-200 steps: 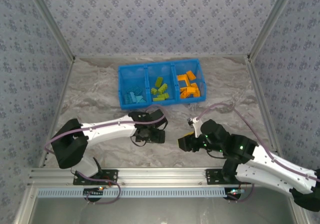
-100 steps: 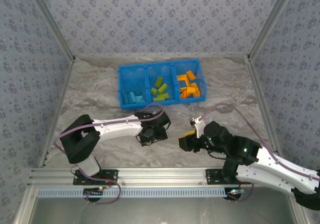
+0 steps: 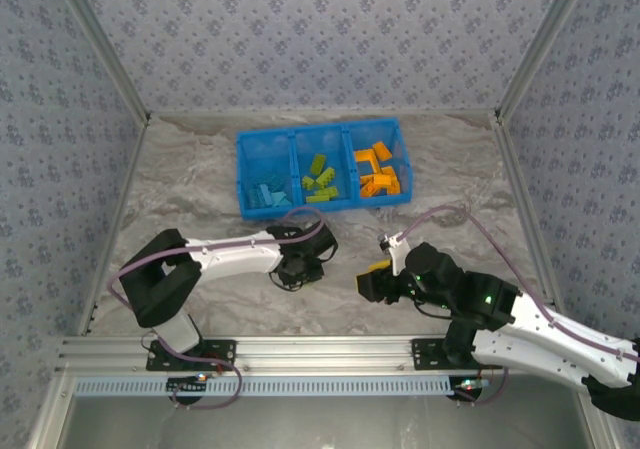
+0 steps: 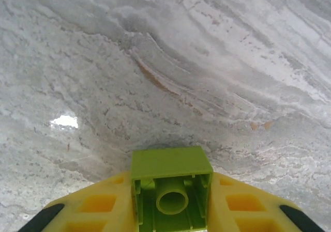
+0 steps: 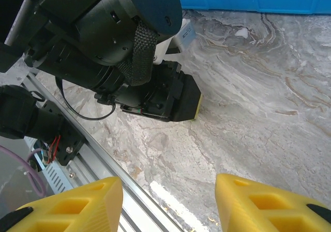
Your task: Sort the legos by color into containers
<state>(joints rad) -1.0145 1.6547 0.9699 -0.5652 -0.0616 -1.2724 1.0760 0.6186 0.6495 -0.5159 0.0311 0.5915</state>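
The lime brick [image 4: 171, 190] is pinched between the left gripper's [image 4: 171, 183] yellow fingers [image 4: 98, 207], hollow underside showing. It is light, rigid and slick-walled, so the flat opposite sides suit the hold. It is possibly just off the table [image 4: 155, 61]. Open marble lies beyond the fingertips, with the bin [image 3: 318, 130] farther out. The right gripper [image 5: 165, 201] is spread and empty.

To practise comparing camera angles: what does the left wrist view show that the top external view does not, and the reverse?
Left wrist view: a lime green brick clamped between the left hand's yellow fingers, hollow underside facing the camera. Top view: the blue bin, its three compartments holding light blue bricks, green bricks and orange bricks, plus the right arm. Shared: the marbled table and the left hand.
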